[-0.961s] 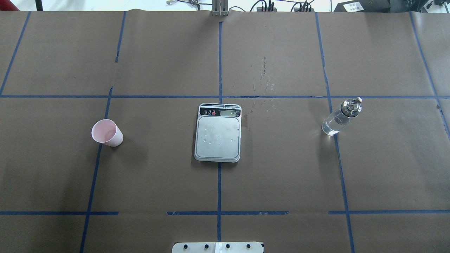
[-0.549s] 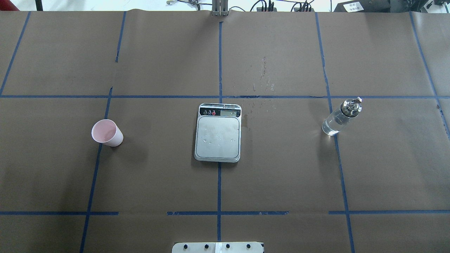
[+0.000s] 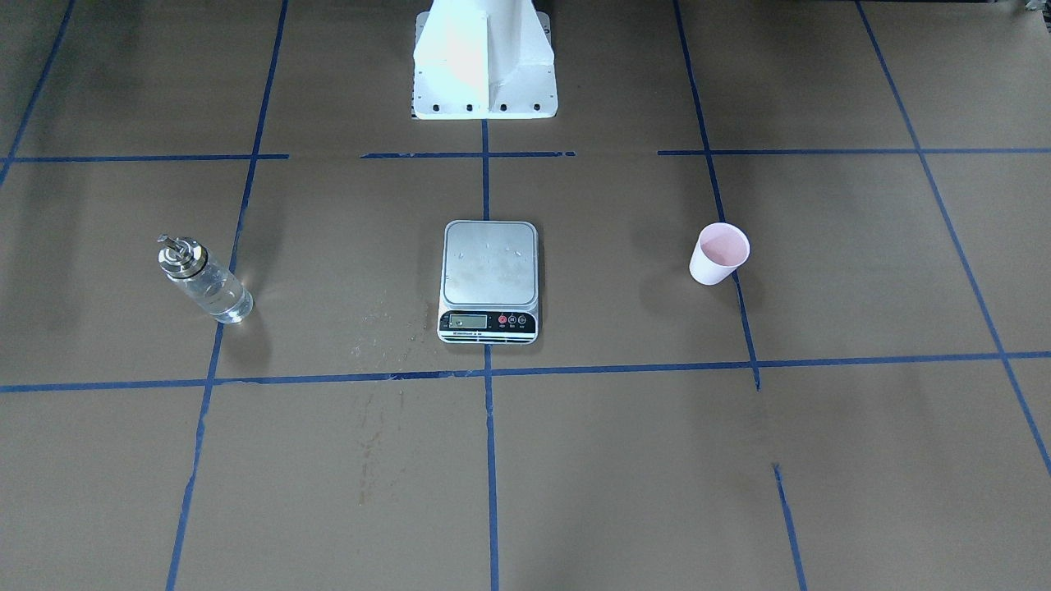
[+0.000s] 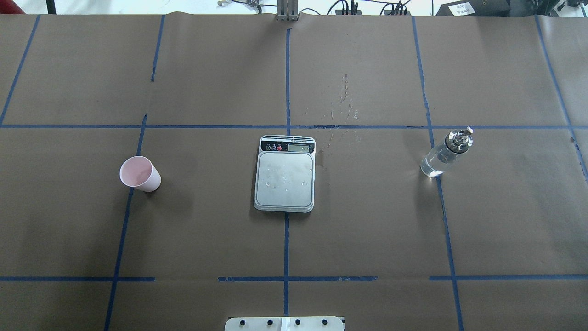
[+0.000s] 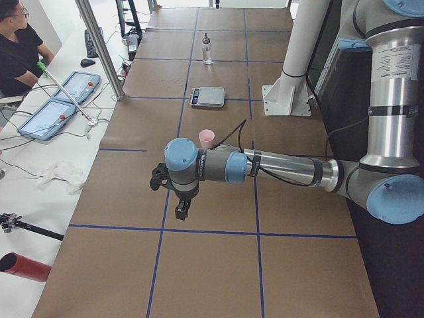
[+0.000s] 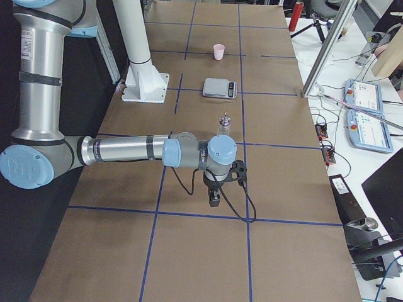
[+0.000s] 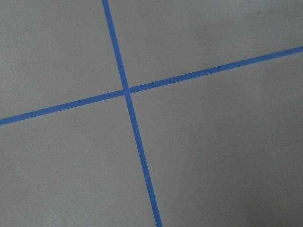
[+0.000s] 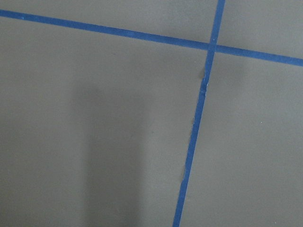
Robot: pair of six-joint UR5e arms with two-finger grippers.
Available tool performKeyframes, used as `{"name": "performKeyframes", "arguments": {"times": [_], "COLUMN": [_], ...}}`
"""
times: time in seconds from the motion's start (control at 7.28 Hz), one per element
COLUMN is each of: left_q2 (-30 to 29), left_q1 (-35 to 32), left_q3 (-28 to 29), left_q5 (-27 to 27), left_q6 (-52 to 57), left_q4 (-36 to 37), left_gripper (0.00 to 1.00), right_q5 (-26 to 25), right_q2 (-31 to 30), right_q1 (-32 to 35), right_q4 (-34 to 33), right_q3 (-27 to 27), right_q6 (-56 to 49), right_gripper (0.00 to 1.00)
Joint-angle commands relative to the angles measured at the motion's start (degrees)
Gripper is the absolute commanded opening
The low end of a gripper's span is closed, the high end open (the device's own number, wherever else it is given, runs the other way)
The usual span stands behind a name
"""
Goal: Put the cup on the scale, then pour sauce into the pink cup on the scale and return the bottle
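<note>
- On the brown paper-covered table (image 4: pixel 367 230), on my left side, the small pale pink tapered paper cup (image 4: pixel 140 174) stands upright on a blue tape line (image 4: pixel 120 239). Its long axis is vertical, its wide mouth faces up and its narrow base is down.
- The small rectangular digital scale with a silver-grey steel platform (image 4: pixel 285 184) lies flat on the centre line, well apart from the cup. Its long axis runs straight away from me, with the black display panel at the far end.
- Nothing stands on the platform except a few small specks.
- The small clear glass cylindrical bottle with a silver metal pourer cap (image 4: pixel 444 153) stands upright well to my right, its cap and spout on top. I cannot tell which way the spout turns sideways.
- The clear colourless sauce (image 4: pixel 434 163) shows through the glass.
- My left gripper (image 5: pixel 179 213) hangs pointing down over bare paper, nearer than the cup in the left side view and apart from it. I cannot tell how its jaws stand.
- My right gripper (image 6: pixel 214 200) likewise points down near the bottle without touching it, and its jaws are just as unclear.
</note>
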Motion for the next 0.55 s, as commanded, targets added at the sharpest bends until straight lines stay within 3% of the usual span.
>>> {"name": "performKeyframes", "arguments": {"times": [0.0,0.41], "left_q2": [-0.1,0.7], "left_q1": [0.2,0.3], "left_q3": [1.4,-1.0], "left_q5": [-1.1,-8.3], "left_q6": [0.0,0.0], "left_q4": [-0.2,-1.0], "left_gripper": [1.00,1.00], "right_q5": [-0.2,-0.3], "right_q2": [1.9,1.9], "right_q1": [0.0,0.0], "right_q4": [-0.1,-0.1], "right_q3": [1.6,1.5], "right_q6": [0.5,1.7], "right_gripper": [1.00,1.00]}}
